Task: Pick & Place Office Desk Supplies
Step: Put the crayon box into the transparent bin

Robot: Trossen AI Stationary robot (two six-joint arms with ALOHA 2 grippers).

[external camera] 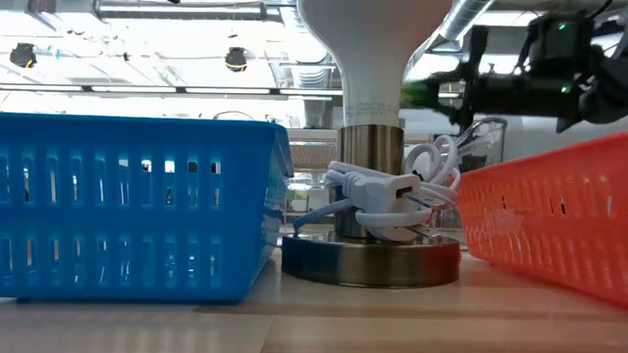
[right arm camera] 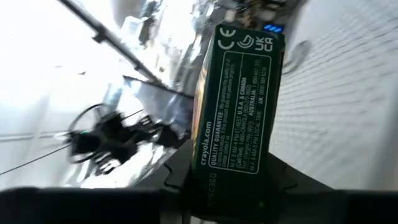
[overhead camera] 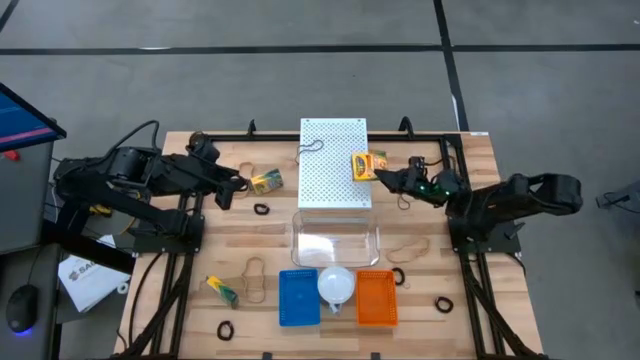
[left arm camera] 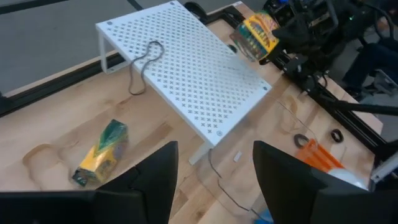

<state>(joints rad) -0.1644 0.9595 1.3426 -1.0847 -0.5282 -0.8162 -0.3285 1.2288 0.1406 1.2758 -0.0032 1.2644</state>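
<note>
A yellow-and-green crayon box (overhead camera: 363,165) is up at the right edge of the white perforated shelf (overhead camera: 335,190), with my right gripper (overhead camera: 386,177) shut on it; the low view shows the box (external camera: 417,93) high above the table. A second crayon box (overhead camera: 266,181) lies flat on the table left of the shelf, just ahead of my left gripper (overhead camera: 236,186), which hovers open with nothing between its fingers (left arm camera: 152,180). A third box (overhead camera: 222,290) lies near the front left. A dark, thin loop (overhead camera: 313,148) rests on the shelf top. My right gripper pinches the crayon box by its end nearest the wrist (right arm camera: 233,180), between its two fingers (right arm camera: 180,186). The fingers come about level from the table's right side and lie along the box. The box sticks out ahead of them toward the shelf, lifted off the table.
A clear container (overhead camera: 335,240) stands in front of the shelf. At the near edge are a blue basket (overhead camera: 298,297), a lamp (overhead camera: 336,285) and an orange basket (overhead camera: 376,297). Rubber bands (overhead camera: 255,280) (overhead camera: 408,250) and black rings (overhead camera: 262,209) (overhead camera: 443,303) (overhead camera: 226,328) lie scattered.
</note>
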